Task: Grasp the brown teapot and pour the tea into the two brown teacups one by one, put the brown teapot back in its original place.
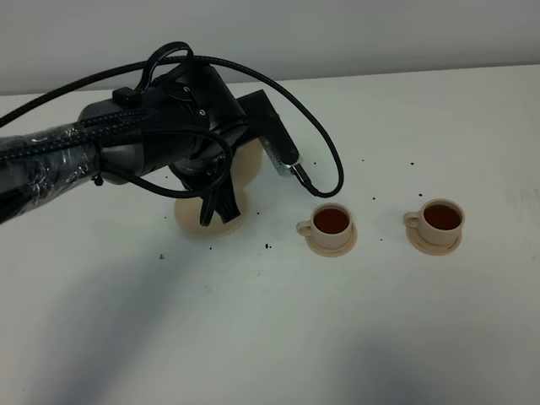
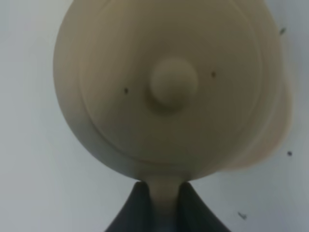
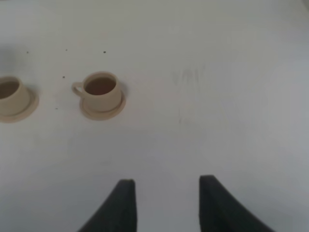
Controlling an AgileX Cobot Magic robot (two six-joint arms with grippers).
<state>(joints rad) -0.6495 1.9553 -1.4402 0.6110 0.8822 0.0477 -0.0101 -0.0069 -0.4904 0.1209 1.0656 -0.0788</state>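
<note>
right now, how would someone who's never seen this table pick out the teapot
Find the black left arm's gripper reaching over the white table. The brown teapot sits under it, its handle clamped between the fingers. It is far bigger than the two brown teacups and has a knobbed lid.

Soft, even light fills all three views, and the white table (image 1: 278, 337) shows no glare. In the exterior high view a broad, faint shadow spreads toward the near left edge under the left arm (image 1: 101, 148). The left wrist view is badly out of focus: the brown teapot (image 2: 169, 87) sits too close, its lid knob and rim smeared (shading darkens its lower side). The right wrist view is mildly soft, both teacups (image 3: 100, 92) slightly hazy
</note>
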